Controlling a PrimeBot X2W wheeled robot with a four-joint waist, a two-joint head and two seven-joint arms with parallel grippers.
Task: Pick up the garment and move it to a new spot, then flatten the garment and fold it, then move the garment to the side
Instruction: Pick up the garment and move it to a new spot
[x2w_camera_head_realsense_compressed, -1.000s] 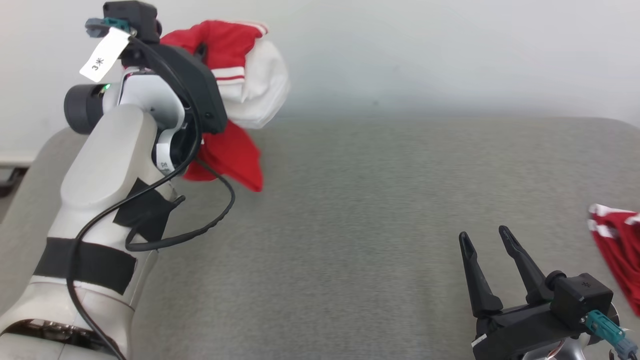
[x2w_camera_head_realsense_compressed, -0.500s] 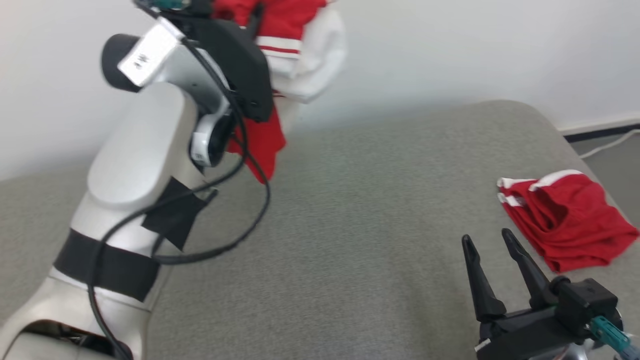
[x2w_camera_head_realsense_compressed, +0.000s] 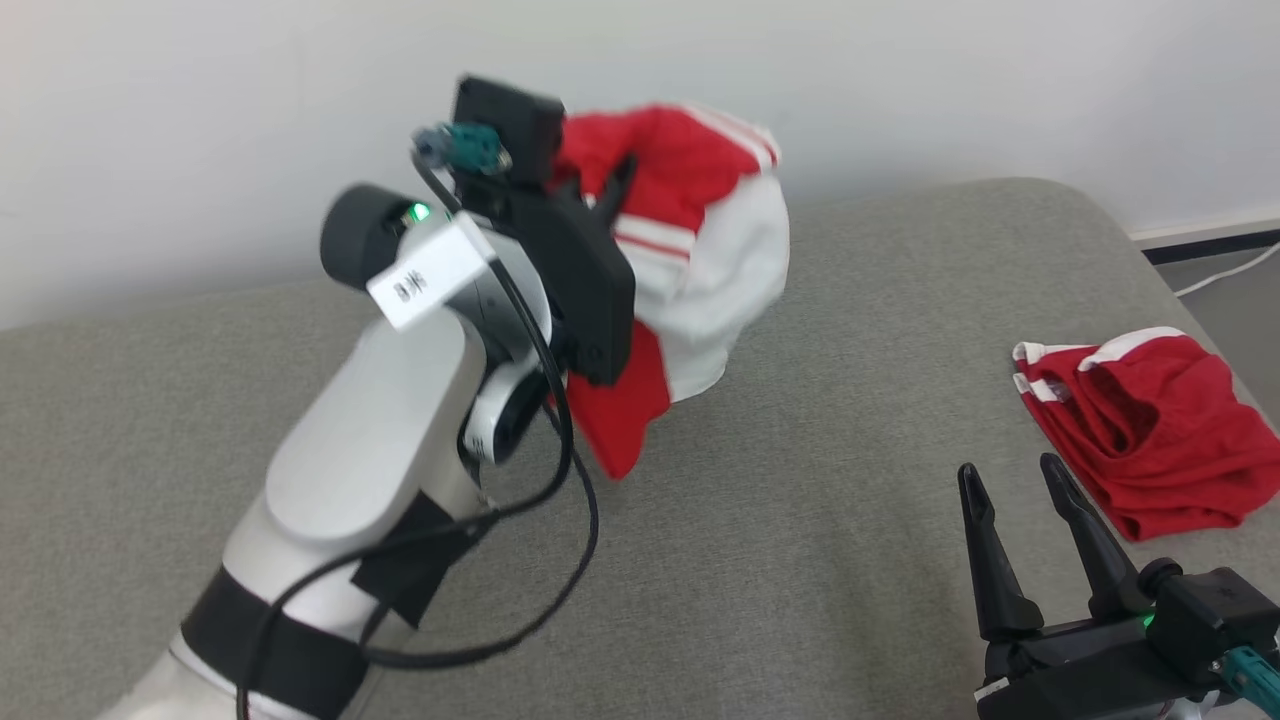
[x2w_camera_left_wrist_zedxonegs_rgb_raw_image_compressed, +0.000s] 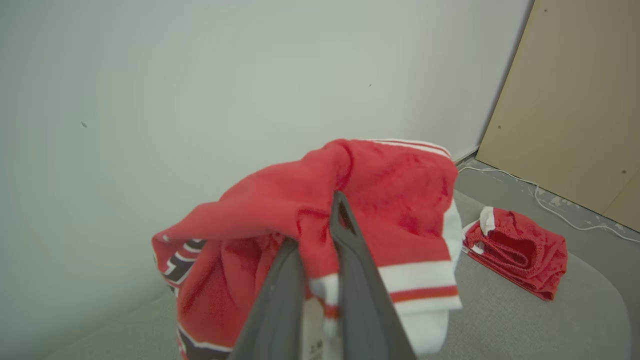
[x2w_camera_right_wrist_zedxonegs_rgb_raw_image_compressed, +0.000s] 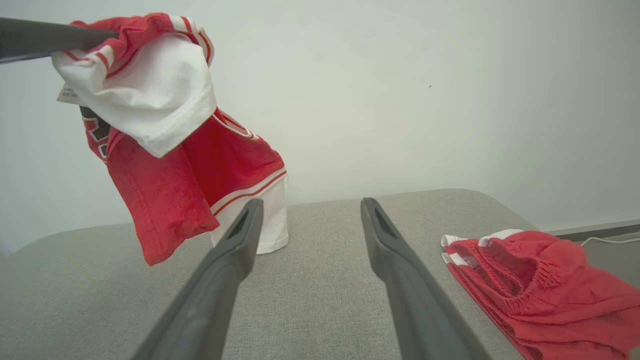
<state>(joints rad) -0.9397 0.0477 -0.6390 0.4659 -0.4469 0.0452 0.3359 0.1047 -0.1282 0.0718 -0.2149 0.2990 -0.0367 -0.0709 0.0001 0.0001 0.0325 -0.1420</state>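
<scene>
now my left gripper (x2w_camera_head_realsense_compressed: 618, 178) is raised above the grey padded surface (x2w_camera_head_realsense_compressed: 800, 560), and its two fingers are pressed narrow on a bunch of the garment (x2w_camera_head_realsense_compressed: 720, 260). in my left wrist view the dark fingers (x2w_camera_left_wrist_zedxonegs_rgb_raw_image_compressed: 350, 260) go into the red cloth, which folds over their tips. the garment is red and white, with thin stripes at the hem and some dark print on one side. it hangs down from my grip, in front of the white wall (x2w_camera_head_realsense_compressed: 900, 80). if its lowest white edge touches the surface, i cannot tell.

my right gripper (x2w_camera_head_realsense_compressed: 1008, 470) is low at the right side, fingers wide apart, nothing between them. just beside it, to the right, a second red garment (x2w_camera_head_realsense_compressed: 1150, 430) lies crumpled on the surface near the edge, apart from my fingers.
</scene>
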